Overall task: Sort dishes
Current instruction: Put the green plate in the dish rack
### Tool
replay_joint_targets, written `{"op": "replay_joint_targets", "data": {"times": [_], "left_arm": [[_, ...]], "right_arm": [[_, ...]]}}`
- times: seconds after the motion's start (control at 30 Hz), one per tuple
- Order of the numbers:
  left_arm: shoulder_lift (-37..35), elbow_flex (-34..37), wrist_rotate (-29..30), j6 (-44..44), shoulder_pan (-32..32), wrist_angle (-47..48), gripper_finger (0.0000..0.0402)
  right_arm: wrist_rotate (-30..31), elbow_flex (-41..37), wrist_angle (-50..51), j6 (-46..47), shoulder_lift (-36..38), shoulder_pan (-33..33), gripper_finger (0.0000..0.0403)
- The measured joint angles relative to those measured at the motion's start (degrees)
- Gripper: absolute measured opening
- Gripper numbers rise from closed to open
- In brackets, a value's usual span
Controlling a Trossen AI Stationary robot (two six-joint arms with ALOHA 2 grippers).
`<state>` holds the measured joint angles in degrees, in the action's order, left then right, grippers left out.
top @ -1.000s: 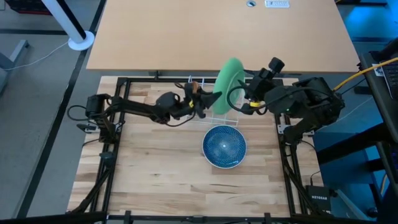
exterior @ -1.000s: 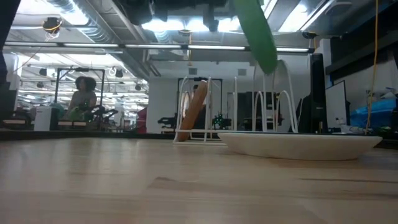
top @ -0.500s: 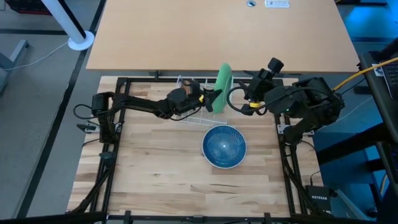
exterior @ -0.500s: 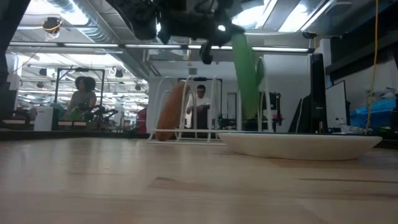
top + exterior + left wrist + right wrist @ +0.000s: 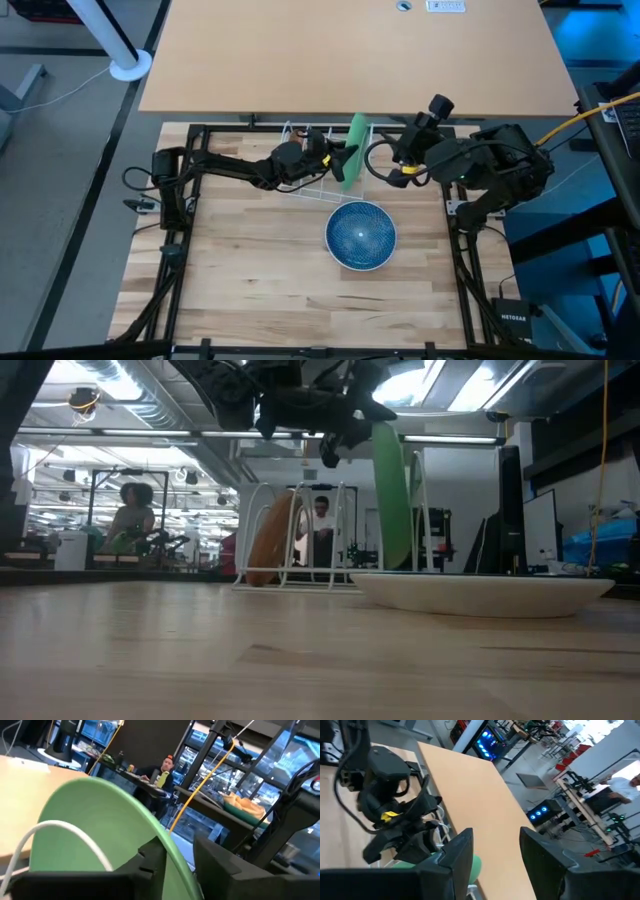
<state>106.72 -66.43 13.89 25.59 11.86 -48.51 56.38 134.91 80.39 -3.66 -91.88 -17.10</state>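
The large green plate (image 5: 353,150) stands on edge in the white wire rack (image 5: 300,133), seen edge-on in the low view (image 5: 392,495). My left gripper (image 5: 340,160) reaches in from the left and is opening around the plate. The brown plate (image 5: 268,545) leans in a slot to the left of the green one. The blue speckled dish (image 5: 360,235) rests on its base on the table in front of the rack. My right gripper (image 5: 495,845) is open just right of the green plate. The white plate is out of view. My left gripper has the green plate's rim near its top (image 5: 172,852) loosely between its two fingers, one finger on each side. The fingers come from the table's left, about level. The plate stands upright; its lower edge is down among the rack's wires, hidden behind the blue dish.
The rack's wire hoops (image 5: 300,530) stand around both plates. The blue dish's pale rim (image 5: 480,592) fills the low view's right. A tan desk (image 5: 350,50) lies beyond the table's far edge. People show in the room behind.
My left gripper has gone down with the green plate. The plate has turned from tilted and raised to upright and has come down into the rack. The rack with the brown plate has shifted a little toward the table's left.
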Motion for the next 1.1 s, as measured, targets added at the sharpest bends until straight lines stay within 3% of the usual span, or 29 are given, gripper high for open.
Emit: {"op": "replay_joint_targets", "data": {"times": [0.23,0.57,0.77,1.0,1.1], "left_arm": [[0.0,0.0,-0.2,-3.3,0.9,-0.6,0.0131],[0.0,0.0,-0.5,-2.0,2.9,1.4,0.0157],[0.0,0.0,-11.7,-5.0,4.1,1.2,0.0159],[-0.1,0.0,-13.0,-2.9,3.4,3.8,0.0159],[-0.1,0.1,-13.3,-8.5,3.1,2.7,0.0159]], "right_arm": [[-7.2,0.0,1.3,3.7,0.0,-0.1,0.0166],[-14.3,0.0,2.6,6.5,0.0,-0.1,0.0166],[-15.5,0.0,2.6,6.5,0.0,-0.1,0.0166],[-15.9,0.0,2.5,6.5,0.0,-0.1,0.0166],[-17.7,0.0,2.5,6.4,0.0,-0.1,0.0166]]}}
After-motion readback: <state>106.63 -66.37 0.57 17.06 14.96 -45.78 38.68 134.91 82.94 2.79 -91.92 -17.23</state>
